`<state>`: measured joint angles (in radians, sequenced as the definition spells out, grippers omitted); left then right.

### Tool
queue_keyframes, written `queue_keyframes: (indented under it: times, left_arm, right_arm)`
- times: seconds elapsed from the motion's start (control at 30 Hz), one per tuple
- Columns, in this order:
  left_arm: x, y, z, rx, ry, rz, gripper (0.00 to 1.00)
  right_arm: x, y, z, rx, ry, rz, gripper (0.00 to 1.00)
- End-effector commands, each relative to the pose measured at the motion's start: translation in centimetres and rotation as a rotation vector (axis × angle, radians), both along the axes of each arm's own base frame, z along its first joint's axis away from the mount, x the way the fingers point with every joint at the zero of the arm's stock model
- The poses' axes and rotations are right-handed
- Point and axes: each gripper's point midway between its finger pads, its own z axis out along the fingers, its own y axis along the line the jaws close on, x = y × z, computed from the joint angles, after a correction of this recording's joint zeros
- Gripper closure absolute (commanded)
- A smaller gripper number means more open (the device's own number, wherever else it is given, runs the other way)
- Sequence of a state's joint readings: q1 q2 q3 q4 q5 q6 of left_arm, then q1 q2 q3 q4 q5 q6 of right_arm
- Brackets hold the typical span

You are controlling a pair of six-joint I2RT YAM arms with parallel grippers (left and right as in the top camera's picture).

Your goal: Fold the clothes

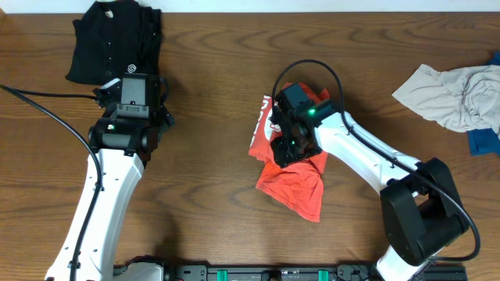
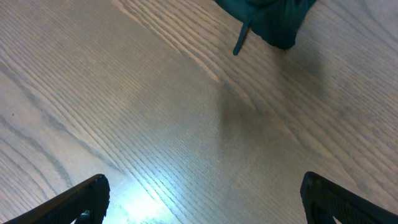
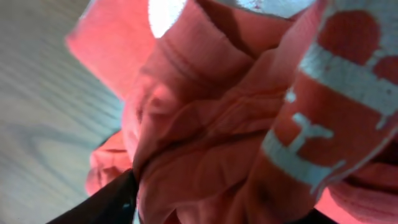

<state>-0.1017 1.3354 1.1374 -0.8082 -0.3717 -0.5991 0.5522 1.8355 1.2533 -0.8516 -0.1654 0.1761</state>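
The red-orange T-shirt (image 1: 295, 186) with white lettering lies crumpled at the table's middle. My right gripper (image 1: 287, 147) is down on top of it. In the right wrist view a thick bunch of the T-shirt (image 3: 217, 118) fills the whole gap between the fingers, so the right gripper (image 3: 211, 205) is closing on it. The black buttoned shirt (image 1: 109, 35) lies folded at the far left. My left gripper (image 1: 131, 78) hovers at its near edge, open. In the left wrist view, only bare wood shows between the left gripper's (image 2: 205, 202) jaws, with a corner of the black shirt (image 2: 267, 18) ahead.
A pale grey garment (image 1: 457, 94) lies bunched at the far right, with a blue piece (image 1: 484, 140) under its near edge. Black cables run from both arms across the wooden table (image 1: 211, 117).
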Motion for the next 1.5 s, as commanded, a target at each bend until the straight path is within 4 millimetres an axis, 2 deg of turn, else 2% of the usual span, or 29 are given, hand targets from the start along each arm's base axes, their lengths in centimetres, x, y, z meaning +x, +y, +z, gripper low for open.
queue_keyframes:
  times: [0.0,0.1,0.37,0.5,0.7,0.83,1.1,1.33,1.47]
  left_arm:
    - [-0.4,0.2,-0.7,0.002,0.022,0.008,0.02]
    - [-0.4,0.2,-0.7,0.002,0.022,0.008,0.02]
    - [-0.4,0.2,-0.7,0.002,0.022,0.008,0.02]
    - [-0.4,0.2,-0.7,0.002,0.021,0.008,0.02]
    - [-0.4,0.2,-0.7,0.002,0.021,0.008,0.02]
    - [-0.4,0.2,-0.7,0.002,0.021,0.008,0.02]
    - [-0.4,0.2,-0.7,0.002,0.022,0.008,0.02]
    - [-0.4,0.2,-0.7,0.002,0.022,0.008,0.02]
    - [-0.4,0.2,-0.7,0.003,0.022,0.008,0.02]
  right_arm:
    - [0.5,-0.6,-0.3,-0.036,-0.018,-0.047,0.52]
    - [1.0,-1.4,-0.4,-0.067,-0.032,-0.095,0.72]
    - [1.9,-3.9,-0.1,-0.092,-0.011,-0.185,0.98]
    - [2.9,-5.1,1.1,-0.093,-0.017,-0.225,0.99]
    - [3.7,-5.6,3.6,-0.069,-0.059,-0.231,0.98]
    - [3.5,-6.6,3.7,-0.079,-0.044,-0.250,0.99]
    - [4.9,-10.3,3.7,-0.121,-0.059,-0.349,0.99]
    - [4.9,-8.7,4.3,0.083,0.013,-0.333,0.99]
    - [5.0,-9.7,4.7,0.099,0.020,-0.365,0.99]
